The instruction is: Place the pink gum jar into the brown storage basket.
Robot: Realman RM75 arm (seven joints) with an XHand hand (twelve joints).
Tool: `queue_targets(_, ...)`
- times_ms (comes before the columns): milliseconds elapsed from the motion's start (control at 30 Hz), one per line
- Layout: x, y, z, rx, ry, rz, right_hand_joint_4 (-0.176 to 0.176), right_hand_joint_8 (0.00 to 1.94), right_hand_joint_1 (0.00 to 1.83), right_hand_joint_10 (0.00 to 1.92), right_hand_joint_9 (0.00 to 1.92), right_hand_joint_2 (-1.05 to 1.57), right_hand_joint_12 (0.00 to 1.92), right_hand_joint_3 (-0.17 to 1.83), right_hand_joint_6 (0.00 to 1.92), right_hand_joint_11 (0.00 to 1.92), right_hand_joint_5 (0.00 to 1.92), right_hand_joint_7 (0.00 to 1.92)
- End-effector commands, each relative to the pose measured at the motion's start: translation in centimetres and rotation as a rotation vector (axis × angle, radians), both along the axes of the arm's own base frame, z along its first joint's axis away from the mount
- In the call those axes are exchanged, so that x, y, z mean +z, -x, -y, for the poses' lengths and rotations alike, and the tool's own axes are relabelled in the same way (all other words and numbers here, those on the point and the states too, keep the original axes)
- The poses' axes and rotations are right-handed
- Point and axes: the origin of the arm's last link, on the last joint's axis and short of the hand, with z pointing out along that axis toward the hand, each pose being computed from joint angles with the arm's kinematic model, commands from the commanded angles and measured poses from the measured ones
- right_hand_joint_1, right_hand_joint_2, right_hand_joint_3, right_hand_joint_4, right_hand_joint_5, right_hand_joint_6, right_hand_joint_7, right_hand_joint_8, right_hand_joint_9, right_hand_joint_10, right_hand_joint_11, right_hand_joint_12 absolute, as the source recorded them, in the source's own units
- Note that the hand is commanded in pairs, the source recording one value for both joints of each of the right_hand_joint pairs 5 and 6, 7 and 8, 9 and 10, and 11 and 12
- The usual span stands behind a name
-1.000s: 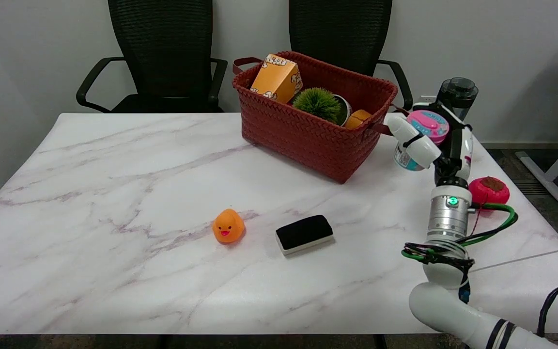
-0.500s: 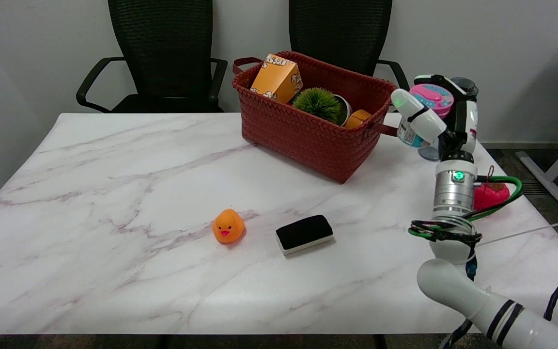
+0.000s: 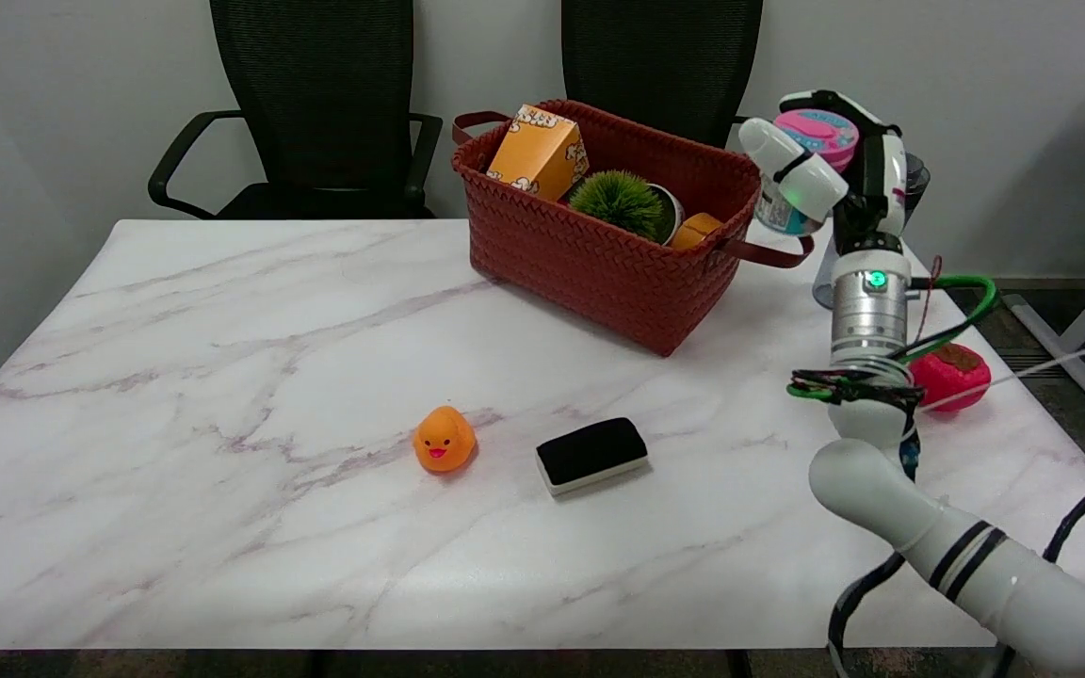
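In the head view, the pink gum jar [image 3: 801, 165] is being held aloft in the right hand [image 3: 825, 160], fingers wrapped around its body with the pink lid showing on top. The jar is being carried in the air just beside the right end of the brown storage basket [image 3: 599, 254], above rim level and not yet over the opening. The basket is being shared with an orange box [image 3: 540, 151], a green plant ball [image 3: 616, 201] and an orange item at the right end, so free room is judged tight. The jar is best brought leftward over the rim, clearing the handle [image 3: 769, 254], then lowered before the grip is loosened
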Motion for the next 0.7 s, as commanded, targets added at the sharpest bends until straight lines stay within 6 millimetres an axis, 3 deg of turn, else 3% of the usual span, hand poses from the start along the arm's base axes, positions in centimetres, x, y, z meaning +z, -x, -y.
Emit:
queue_targets(33, -0.7, -2.4, 7.1, -0.056, -0.089, -0.055, 0.0, 1.28, 0.99, 1.14, 1.14, 0.85, 1.12, -0.17, 0.95, 1.12, 0.95, 1.28)
queue_targets(400, -2.5, -1.9, 11.7, -0.129, -0.142, -0.025, 0.0, 1.23, 0.97, 1.07, 1.07, 0.82, 0.99, -0.17, 0.9, 0.99, 0.9, 1.23)
queue_targets(700, -4.1, -1.8, 14.7, -0.223, -0.158, -0.175, 0.0, 1.19, 0.98, 1.03, 1.03, 0.76, 0.92, -0.15, 0.85, 0.92, 0.85, 1.19)
